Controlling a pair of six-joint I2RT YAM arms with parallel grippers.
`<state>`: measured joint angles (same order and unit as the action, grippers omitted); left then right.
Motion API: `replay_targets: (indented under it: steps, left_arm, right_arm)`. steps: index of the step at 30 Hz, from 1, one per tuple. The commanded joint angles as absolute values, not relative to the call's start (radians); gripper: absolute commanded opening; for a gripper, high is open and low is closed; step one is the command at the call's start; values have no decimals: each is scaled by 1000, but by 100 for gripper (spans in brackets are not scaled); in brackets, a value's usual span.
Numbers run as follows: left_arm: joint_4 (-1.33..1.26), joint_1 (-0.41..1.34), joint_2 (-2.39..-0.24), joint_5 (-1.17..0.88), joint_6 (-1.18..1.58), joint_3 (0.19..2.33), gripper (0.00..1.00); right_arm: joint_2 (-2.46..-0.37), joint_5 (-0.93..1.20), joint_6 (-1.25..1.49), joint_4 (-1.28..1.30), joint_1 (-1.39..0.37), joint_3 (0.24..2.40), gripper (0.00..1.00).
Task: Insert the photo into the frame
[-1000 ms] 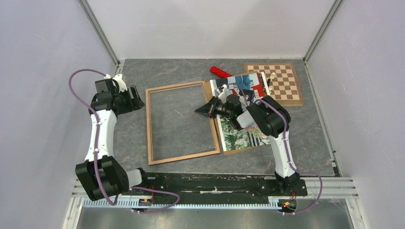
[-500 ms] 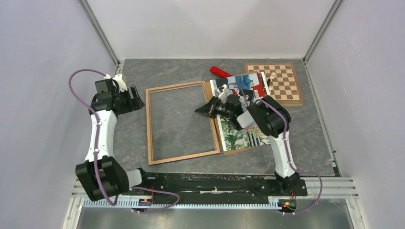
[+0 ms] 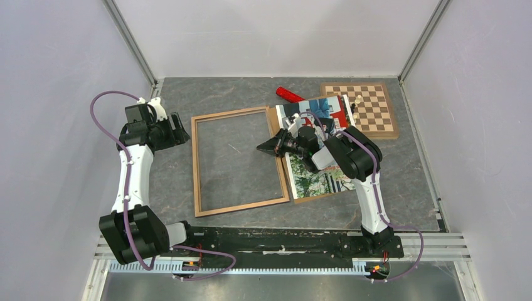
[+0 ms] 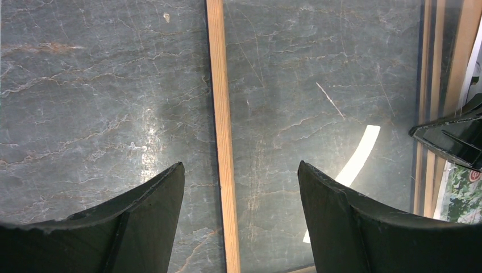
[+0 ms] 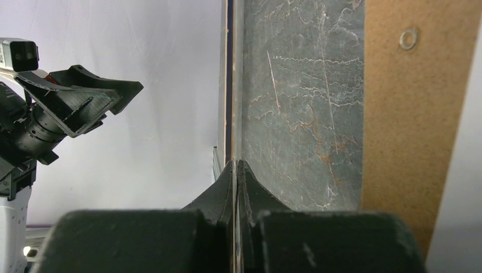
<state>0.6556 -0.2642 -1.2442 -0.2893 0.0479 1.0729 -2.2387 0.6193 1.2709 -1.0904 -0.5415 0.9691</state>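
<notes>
The right gripper is shut at the right edge of the frame. The left gripper hangs wide open, holding nothing.

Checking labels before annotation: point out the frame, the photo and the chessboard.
the frame [image 3: 196,166]: top external view, left wooden rail.
the photo [image 3: 308,182]: top external view, green lower part.
the chessboard [image 3: 370,111]: top external view, middle squares.

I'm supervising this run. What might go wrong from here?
The right gripper is shut at the frame's right rail, not pinching it; the left gripper hangs open, so the frame may pivot. The photo lies right beside that rail, so a shifting frame could ruck it.
</notes>
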Motion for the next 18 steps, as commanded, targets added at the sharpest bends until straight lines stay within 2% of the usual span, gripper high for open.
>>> replay_targets:
  steps: [1,18]
  left_arm:
    - [624,-268,-1221,-290,25,1068,79]
    - [614,-269,-1225,-290,18,1046,79]
  right_arm:
    - [-2196,616,1291,-1135,-553,954,0]
    - [-2218,630,1261,-1110,-558,997,0]
